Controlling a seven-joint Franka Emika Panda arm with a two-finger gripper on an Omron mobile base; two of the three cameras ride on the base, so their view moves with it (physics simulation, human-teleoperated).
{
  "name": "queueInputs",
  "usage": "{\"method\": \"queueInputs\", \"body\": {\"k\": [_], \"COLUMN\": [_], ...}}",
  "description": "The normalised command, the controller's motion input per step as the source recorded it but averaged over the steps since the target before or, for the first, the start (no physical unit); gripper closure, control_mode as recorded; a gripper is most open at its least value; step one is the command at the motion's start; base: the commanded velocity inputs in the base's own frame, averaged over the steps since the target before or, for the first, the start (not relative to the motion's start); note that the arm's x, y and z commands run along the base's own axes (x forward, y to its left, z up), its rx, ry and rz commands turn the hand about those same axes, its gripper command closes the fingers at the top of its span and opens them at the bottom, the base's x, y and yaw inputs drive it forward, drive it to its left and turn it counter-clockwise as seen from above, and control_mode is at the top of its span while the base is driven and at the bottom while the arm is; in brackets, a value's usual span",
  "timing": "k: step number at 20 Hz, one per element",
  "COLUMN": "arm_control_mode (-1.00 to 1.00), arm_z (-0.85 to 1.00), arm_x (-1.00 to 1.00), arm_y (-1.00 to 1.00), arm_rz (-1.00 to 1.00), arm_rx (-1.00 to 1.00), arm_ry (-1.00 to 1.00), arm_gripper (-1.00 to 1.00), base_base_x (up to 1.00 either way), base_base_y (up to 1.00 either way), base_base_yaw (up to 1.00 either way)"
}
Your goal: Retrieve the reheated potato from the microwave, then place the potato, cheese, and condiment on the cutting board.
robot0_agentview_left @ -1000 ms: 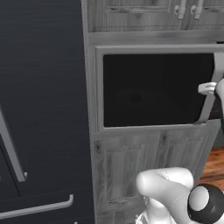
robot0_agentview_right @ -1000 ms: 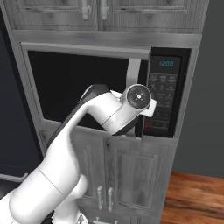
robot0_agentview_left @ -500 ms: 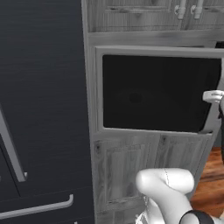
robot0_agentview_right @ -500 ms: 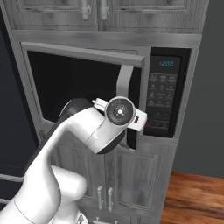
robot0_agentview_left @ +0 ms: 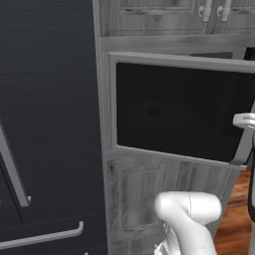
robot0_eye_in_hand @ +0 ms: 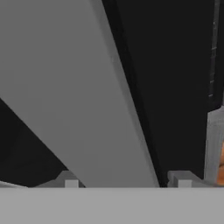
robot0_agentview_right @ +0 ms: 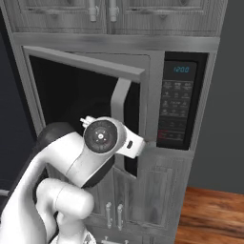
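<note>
The microwave (robot0_agentview_right: 176,105) is built into grey wooden cabinetry, and its black glass door (robot0_agentview_left: 174,109) stands partly swung out. The vertical grey bar handle (robot0_agentview_right: 121,102) sits at the door's free edge. In the hand view this handle (robot0_eye_in_hand: 87,96) runs diagonally, close up, between my two fingertips. My gripper (robot0_eye_in_hand: 124,181) straddles it, and a thin dark gap shows beside the right fingertip (robot0_eye_in_hand: 183,179). The door still blocks the view into the oven, so the potato is hidden. Cheese, condiment and cutting board are out of view.
A tall dark fridge front (robot0_agentview_left: 50,124) with grey bar handles stands left of the microwave. Grey wooden cabinet doors sit below (robot0_agentview_left: 144,194) and above (robot0_agentview_right: 100,9) it. Reddish wood floor (robot0_agentview_right: 214,214) lies at the lower right.
The microwave door has swung further out from its frame. My hand has drawn back towards the base along with the handle.
</note>
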Motion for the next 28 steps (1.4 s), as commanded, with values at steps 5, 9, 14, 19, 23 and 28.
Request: {"method": "queueInputs", "body": {"k": [5,9,14,19,23,28], "arm_control_mode": [-1.0,-1.0,-1.0,-1.0,-1.0,-1.0], "arm_z": [0.03,0.03,0.04,0.03,0.0,0.0], "arm_x": [-0.63,-0.58,-0.47,-0.3,-0.11,-0.25], "arm_y": [0.31,0.3,0.31,0.26,0.2,-0.06], "arm_rz": [-0.03,-0.04,-0.05,-0.05,-0.05,-0.02], "arm_rx": [0.04,0.05,0.05,0.05,0.02,0.05], "arm_ry": [0.01,0.0,0.0,0.0,0.0,0.0], "arm_gripper": [1.0,1.0,1.0,1.0,-1.0,-1.0], "base_base_x": [0.0,0.0,0.0,0.0,0.0,0.0], "base_base_y": [0.0,0.0,0.0,0.0,0.0,0.0], "base_base_yaw": [0.0,0.0,0.0,0.0,0.0,0.0]}}
